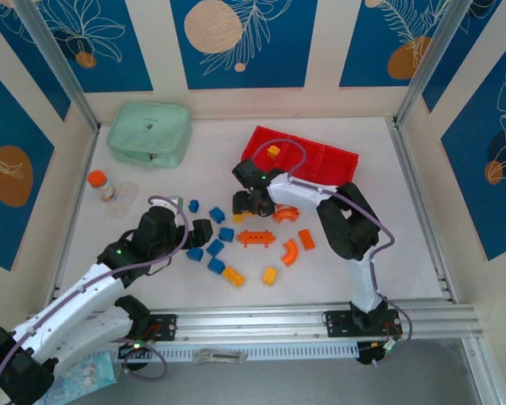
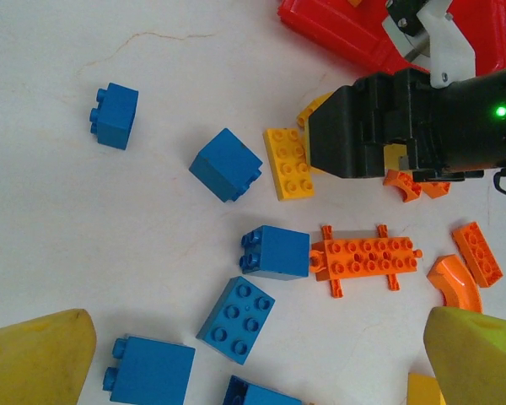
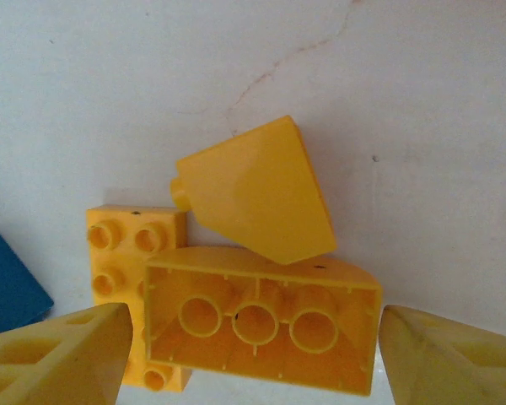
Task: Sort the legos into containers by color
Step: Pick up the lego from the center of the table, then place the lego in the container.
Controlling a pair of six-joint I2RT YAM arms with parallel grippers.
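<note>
The legos lie loose on the white table in front of the red three-compartment container [image 1: 320, 157]. Its left compartment holds one yellow brick [image 1: 273, 151]. My right gripper [image 1: 251, 202] points down over a yellow cluster. In the right wrist view its yellow fingers [image 3: 59, 359] stand open on both sides of a hollow-bottomed yellow brick [image 3: 261, 287], with a slim gap on the left. A slanted yellow brick [image 3: 257, 198] and a studded yellow plate [image 3: 122, 249] lie beside it. My left gripper [image 2: 257, 331] hangs open over several blue bricks [image 2: 236, 319], holding nothing.
A red-orange pegged plate [image 2: 367, 257], an arch [image 2: 455, 285] and a short brick [image 2: 478, 251] lie right of the blue ones. Two yellow bricks [image 1: 233, 276] sit nearer the arm bases. A mint-green case [image 1: 149, 133] and an orange-capped bottle [image 1: 99, 183] stand at the far left.
</note>
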